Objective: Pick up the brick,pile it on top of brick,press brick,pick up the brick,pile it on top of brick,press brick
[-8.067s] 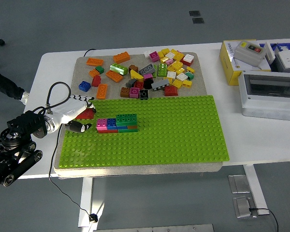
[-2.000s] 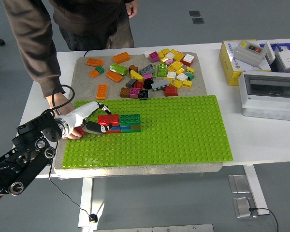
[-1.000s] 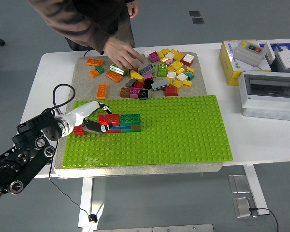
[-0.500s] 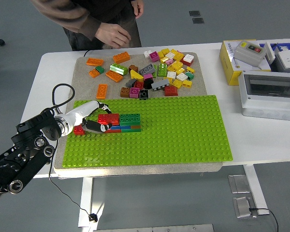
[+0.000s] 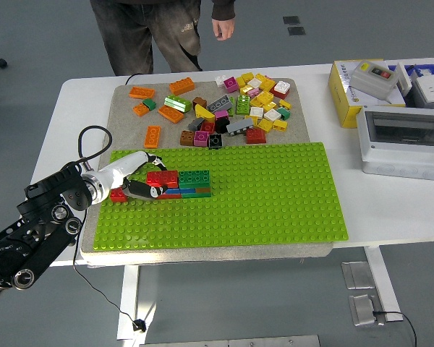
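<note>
A low stack of bricks point(image 5: 184, 185) stands on the green baseplate point(image 5: 275, 195), left of its middle. On top of the stack sit a red brick point(image 5: 163, 178) and a green brick point(image 5: 194, 176), with blue, pink and orange layers below. My left hand point(image 5: 143, 181) reaches in from the left. Its white finger lies above the red brick's left end and its black fingertips point(image 5: 146, 191) sit below it, closed on that brick. A second small red brick point(image 5: 118, 194) lies on the plate under my wrist. My right arm does not show.
Several loose bricks point(image 5: 231, 108) lie on the grey mat behind the plate, with orange ones point(image 5: 152, 136) to the left. A person stands at the far side, one hand point(image 5: 223, 27) hanging. Grey and yellow boxes point(image 5: 401, 141) stand at the right.
The person's hand has pulled back from the loose bricks and the person now stands upright. My left hand has moved, and the stack now has a red brick on top.
</note>
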Controlling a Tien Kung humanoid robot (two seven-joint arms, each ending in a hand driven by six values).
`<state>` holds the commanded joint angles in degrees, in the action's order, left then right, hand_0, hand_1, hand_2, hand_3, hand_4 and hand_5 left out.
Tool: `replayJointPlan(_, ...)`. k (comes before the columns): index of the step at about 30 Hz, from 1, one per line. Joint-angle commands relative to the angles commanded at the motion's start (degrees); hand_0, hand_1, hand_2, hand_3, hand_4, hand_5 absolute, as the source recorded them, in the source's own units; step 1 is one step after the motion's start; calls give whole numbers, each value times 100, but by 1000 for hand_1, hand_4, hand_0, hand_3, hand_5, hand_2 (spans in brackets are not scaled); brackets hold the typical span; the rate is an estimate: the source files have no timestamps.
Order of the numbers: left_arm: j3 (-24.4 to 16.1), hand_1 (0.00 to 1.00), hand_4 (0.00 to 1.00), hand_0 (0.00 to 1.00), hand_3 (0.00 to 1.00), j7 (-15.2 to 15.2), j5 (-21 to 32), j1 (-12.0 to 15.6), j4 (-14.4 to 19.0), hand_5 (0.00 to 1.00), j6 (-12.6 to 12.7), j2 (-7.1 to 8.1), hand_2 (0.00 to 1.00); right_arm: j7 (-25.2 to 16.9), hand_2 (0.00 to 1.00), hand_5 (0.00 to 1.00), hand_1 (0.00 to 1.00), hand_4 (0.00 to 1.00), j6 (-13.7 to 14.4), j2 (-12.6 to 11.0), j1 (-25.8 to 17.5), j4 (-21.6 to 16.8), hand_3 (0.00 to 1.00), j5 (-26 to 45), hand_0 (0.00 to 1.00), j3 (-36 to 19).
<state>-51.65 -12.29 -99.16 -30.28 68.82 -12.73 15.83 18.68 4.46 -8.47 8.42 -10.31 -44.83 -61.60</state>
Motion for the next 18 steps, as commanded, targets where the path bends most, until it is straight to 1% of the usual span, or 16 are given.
replayJointPlan(18,22,984,673,998,714,24,15,9,6,239,-11,5,961,13,586,998,642,599,1,5,-18,0,761,-14,698,-14)
